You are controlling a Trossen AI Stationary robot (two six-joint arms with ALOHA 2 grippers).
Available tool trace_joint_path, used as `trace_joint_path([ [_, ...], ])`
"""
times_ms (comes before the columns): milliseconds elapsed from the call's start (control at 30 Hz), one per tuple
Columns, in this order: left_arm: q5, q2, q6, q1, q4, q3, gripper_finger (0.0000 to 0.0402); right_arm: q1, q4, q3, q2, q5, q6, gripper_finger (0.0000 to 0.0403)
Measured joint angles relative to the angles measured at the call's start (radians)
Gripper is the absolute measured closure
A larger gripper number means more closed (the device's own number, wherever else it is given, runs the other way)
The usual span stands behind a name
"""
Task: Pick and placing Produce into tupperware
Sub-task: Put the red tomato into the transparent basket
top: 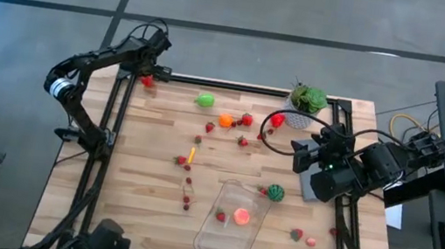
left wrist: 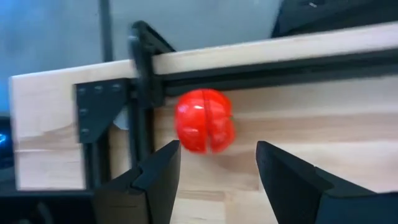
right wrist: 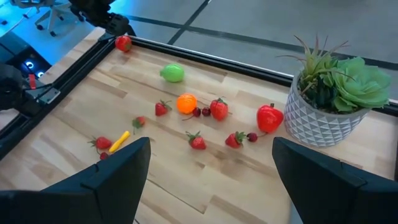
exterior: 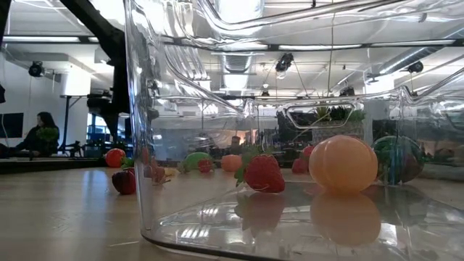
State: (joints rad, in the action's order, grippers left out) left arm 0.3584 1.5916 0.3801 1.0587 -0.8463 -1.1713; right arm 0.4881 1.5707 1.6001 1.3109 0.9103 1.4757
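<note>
- Left gripper (left wrist: 214,165) hovering half open at the far-left corner of the table (top: 138,218), fingers (left wrist: 155,171) flanking a round red tomato (left wrist: 204,121) lying just ahead, not touching.
- Right gripper (right wrist: 208,165) hanging spread open over the right side, near the potted plant (top: 306,102).
- Tupperware (top: 230,223) lying near the front edge, long axis tilting diagonally, holding a strawberry (exterior: 263,174) and a peach (exterior: 343,164).
- Remaining produce (top: 225,120) sitting scattered across the middle.

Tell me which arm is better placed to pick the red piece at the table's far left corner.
The left. Its claw is open right in front of the red piece at that corner. The right claw, also open, is far across the table.
</note>
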Motion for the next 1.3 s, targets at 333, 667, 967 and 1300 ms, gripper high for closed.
trace_joint_path([
  [333, -0.022, 0.063, 0.136, 0.025, -0.060, -0.003, 0.0166, 0.000, -0.001, 0.000, 0.000, 0.007, -0.021, 0.0074],
  [667, -0.094, 0.166, 0.164, 0.032, -0.062, -0.029, 0.0123, 0.000, 0.000, -0.001, 0.000, 0.007, -0.021, 0.0074],
  [967, -0.090, 0.179, 0.163, 0.083, 0.029, -0.027, 0.0122, -0.005, 0.000, -0.001, 0.000, 0.007, 0.004, 0.0074],
  [1300, -0.091, 0.213, 0.145, 0.106, 0.043, -0.014, 0.0131, -0.007, 0.000, -0.002, 0.000, 0.011, 0.017, 0.0074],
])
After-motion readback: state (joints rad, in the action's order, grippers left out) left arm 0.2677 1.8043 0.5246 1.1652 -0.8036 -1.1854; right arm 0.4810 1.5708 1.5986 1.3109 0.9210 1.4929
